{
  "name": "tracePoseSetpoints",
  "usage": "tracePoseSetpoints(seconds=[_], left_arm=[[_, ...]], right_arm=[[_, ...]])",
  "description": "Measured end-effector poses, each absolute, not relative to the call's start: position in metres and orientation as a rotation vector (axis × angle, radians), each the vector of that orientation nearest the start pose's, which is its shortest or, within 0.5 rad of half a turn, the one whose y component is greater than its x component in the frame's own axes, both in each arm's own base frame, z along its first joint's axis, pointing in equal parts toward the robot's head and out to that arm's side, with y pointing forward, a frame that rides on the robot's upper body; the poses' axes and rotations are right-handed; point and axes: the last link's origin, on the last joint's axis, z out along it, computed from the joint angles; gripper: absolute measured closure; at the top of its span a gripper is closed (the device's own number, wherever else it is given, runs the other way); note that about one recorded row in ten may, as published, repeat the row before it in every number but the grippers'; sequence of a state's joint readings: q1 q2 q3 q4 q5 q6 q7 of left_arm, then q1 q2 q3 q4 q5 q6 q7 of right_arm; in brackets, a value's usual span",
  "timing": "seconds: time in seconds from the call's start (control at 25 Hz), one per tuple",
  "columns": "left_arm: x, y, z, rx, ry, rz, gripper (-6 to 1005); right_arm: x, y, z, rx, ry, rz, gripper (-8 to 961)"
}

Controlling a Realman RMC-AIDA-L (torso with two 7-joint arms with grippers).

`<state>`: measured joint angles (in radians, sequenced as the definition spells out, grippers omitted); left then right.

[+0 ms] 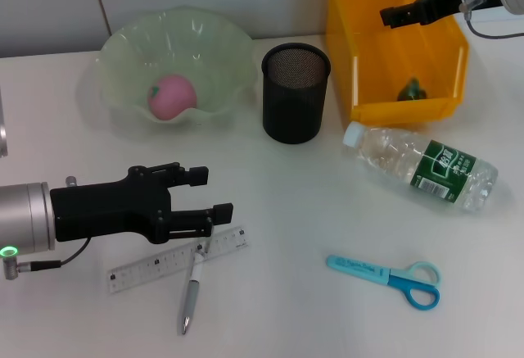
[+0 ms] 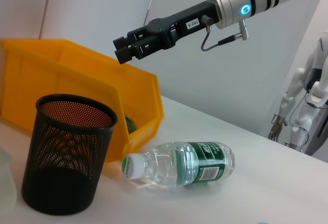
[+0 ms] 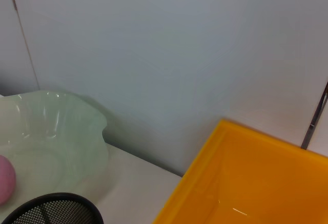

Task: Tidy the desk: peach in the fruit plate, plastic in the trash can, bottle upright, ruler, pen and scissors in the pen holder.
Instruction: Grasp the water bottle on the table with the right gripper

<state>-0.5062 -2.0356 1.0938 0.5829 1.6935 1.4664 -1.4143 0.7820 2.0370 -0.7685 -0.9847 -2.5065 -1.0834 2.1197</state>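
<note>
The left pincer point(image 1: 214, 198) hovers open over the ruler point(image 1: 176, 260) and pen point(image 1: 193, 286). The right pincer point(image 1: 391, 15) hangs open, empty, above the yellow bin point(image 1: 372, 63). The green-labelled bottle point(image 1: 422, 168) lies on the counter point(image 1: 311, 219); its print is unreadable.

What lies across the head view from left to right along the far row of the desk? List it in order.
Fruit plate holding the peach → mesh pen holder → yellow trash can, with the right gripper above it.
</note>
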Motion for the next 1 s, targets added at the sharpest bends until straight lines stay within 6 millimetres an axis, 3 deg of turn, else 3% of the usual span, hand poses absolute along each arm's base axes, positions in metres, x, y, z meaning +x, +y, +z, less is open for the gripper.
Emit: tracePoseSetpoints(seconds=[0.36, 0.56, 1.0], left_arm=[[-0.247, 0.322, -0.030, -2.841, -0.662, -0.736, 186], [-0.247, 0.321, -0.030, -2.841, -0.663, -0.736, 186], [-0.248, 0.321, -0.030, -2.843, -0.658, -0.726, 186]], right_arm=[[0.214, 0.458, 0.084, -2.223, 0.800, 0.122, 161], [0.211, 0.454, 0.087, -2.235, 0.817, 0.139, 161], [0.198, 0.417, 0.103, -2.367, 0.837, 0.246, 161]])
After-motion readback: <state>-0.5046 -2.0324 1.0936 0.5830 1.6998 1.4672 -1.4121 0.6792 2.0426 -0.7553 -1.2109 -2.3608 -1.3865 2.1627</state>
